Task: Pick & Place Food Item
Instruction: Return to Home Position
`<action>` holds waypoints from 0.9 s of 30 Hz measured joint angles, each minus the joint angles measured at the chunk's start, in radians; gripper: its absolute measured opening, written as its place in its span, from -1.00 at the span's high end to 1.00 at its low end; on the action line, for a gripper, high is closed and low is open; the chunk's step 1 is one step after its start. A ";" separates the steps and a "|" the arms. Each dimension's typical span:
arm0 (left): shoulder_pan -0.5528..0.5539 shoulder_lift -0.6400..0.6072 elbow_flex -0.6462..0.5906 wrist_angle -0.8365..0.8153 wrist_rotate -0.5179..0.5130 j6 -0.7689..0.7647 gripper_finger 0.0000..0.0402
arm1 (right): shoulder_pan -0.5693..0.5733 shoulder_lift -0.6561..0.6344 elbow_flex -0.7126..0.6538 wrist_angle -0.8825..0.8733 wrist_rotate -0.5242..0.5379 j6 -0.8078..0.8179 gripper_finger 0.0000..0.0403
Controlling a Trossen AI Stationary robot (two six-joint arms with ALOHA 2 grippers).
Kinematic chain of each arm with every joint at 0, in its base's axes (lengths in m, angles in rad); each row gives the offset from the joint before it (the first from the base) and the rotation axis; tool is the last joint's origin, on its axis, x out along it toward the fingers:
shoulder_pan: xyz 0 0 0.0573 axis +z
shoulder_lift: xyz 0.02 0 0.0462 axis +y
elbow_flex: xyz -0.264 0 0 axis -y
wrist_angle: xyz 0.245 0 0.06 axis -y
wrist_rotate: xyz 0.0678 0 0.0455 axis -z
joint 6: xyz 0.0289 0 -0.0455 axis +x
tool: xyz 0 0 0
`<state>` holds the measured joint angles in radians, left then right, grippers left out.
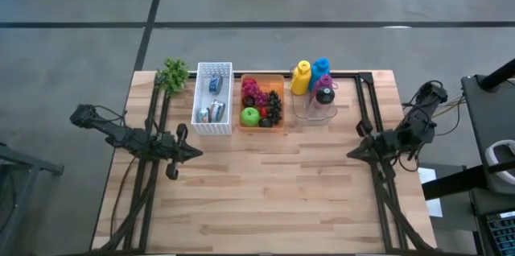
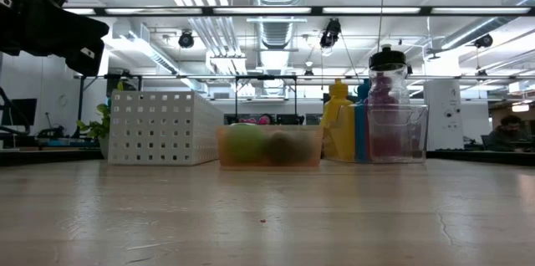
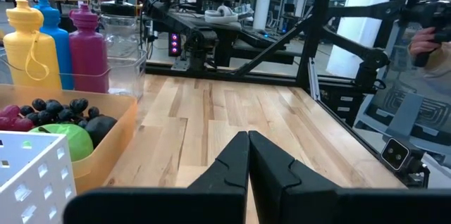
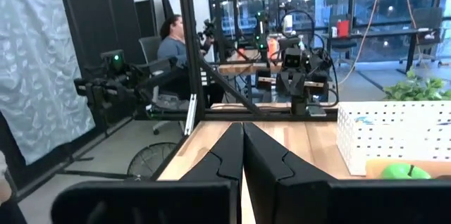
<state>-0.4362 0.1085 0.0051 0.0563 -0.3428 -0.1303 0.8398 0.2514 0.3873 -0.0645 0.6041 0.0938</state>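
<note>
High view: left gripper (image 1: 191, 153) mid-left, right gripper (image 1: 355, 153) mid-right, both fingers together, empty. Inside orange bin (image 1: 281, 85), upper centre: green apple (image 1: 250, 116), grapes (image 1: 273, 109). Retract level, well clear of bin.

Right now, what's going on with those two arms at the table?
Nothing is being held. Both arms sit at either side of the table, the left gripper and right gripper shut and empty. The green apple and grapes lie in the orange bin, between a white basket and colored bottles.
</note>
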 joint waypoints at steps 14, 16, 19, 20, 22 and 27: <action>0.000 0.000 0.000 0.000 0.000 0.000 0.95 | -0.001 -0.247 -0.147 -0.007 -0.030 0.004 0.96; 0.000 0.000 0.000 0.000 0.001 0.000 0.95 | -0.002 -0.250 -0.164 -0.008 -0.028 0.023 0.96; 0.000 -0.001 0.000 0.000 0.002 0.000 0.95 | -0.003 -0.251 -0.197 0.013 -0.033 0.056 0.96; 0.000 -0.001 0.000 0.000 0.002 -0.001 0.95 | -0.002 -0.251 -0.210 0.027 -0.039 0.063 0.96; 0.000 -0.001 0.000 0.000 0.002 -0.001 0.95 | -0.004 -0.250 -0.248 0.062 -0.039 0.066 0.96; 0.000 -0.001 0.000 0.000 0.002 -0.001 0.95 | -0.003 -0.250 -0.354 0.225 -0.057 0.047 0.96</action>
<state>-0.4362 0.1074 0.0053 0.0560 -0.3408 -0.1310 0.8368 0.0012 0.0330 0.1607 0.5470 0.1409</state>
